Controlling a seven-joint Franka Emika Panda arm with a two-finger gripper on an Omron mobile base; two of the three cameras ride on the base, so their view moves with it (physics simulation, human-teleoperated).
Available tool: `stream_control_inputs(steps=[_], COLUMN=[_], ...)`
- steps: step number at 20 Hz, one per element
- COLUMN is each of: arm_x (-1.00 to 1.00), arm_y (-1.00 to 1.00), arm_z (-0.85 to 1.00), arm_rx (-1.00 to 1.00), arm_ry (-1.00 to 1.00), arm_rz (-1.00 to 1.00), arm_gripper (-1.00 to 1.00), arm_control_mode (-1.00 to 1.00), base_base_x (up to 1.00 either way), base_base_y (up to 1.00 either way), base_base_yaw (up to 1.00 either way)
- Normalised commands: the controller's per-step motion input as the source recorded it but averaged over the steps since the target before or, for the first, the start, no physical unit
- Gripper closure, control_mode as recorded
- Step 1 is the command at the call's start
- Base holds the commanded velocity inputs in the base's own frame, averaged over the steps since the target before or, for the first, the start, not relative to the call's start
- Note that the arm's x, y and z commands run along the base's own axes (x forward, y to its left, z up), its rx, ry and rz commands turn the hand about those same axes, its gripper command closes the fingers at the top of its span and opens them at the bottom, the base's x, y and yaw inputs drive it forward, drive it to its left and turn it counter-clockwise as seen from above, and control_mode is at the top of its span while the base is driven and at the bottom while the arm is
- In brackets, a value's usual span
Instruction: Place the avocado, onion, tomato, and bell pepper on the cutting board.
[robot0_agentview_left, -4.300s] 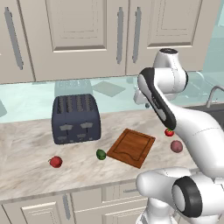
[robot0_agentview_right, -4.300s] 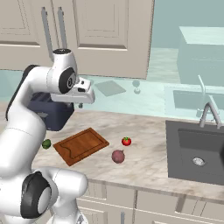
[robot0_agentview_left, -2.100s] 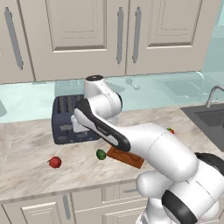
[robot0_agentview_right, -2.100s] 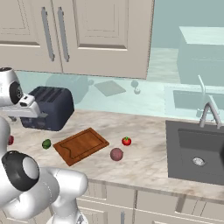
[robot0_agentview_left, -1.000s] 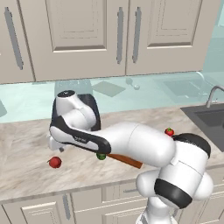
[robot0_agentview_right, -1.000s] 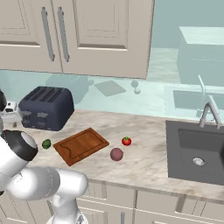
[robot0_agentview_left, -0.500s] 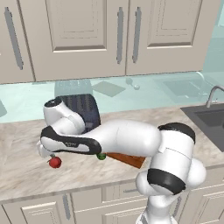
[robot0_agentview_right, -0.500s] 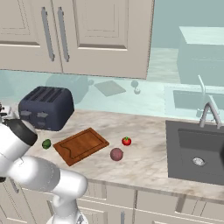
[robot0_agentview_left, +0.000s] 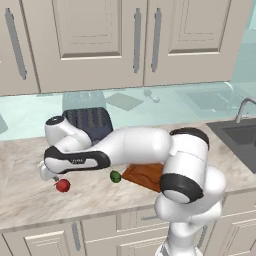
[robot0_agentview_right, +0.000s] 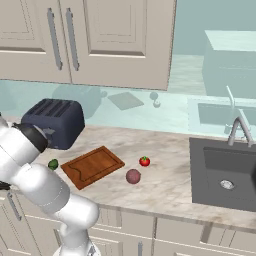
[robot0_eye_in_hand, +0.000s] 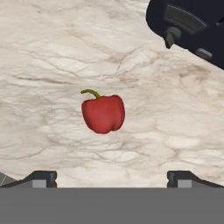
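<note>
While gripper (robot0_eye_in_hand: 112, 177) hangs wide open, empty, over bell pepper (robot0_eye_in_hand: 103, 113), toaster (robot0_eye_in_hand: 192, 26) shows no readable label.

Arm swings from above cutting board (robot0_agentview_left: 146, 175) far left past toaster (robot0_agentview_left: 90, 123) and drops low. Gripper (robot0_agentview_left: 48, 175) now hangs just over bell pepper (robot0_agentview_left: 62, 185), jaws wide, pepper centred between tips in hand view, not touched. Gripper gone from right base view.
</note>
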Motion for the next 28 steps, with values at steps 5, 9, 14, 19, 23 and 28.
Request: stream_control_inputs(steps=[5, 9, 14, 19, 23, 28], arm_x=[0.18, 0.03, 0.0, 0.05, 0.14, 0.11], arm_y=[0.01, 0.08, 0.13, 0.12, 0.11, 0.09], arm_z=[-0.17, -0.29, -0.3, -0.18, -0.11, -0.01], arm_rx=[0.0, 0.0, 0.0, 0.0, 0.0, 0.0], arm_ry=[0.0, 0.0, 0.0, 0.0, 0.0, 0.0], arm_rz=[-0.01, -0.02, -0.02, -0.03, -0.03, -0.03], arm_gripper=[-1.0, -1.0, -1.0, -1.0, -1.0, -1.0], arm_control_mode=[-1.0, -1.0, -1.0, -1.0, -1.0, -1.0], base_base_x=[0.0, 0.0, 0.0, 0.0, 0.0, 0.0], base_base_y=[0.0, 0.0, 0.0, 0.0, 0.0, 0.0], base_base_yaw=[0.0, 0.0, 0.0, 0.0, 0.0, 0.0])
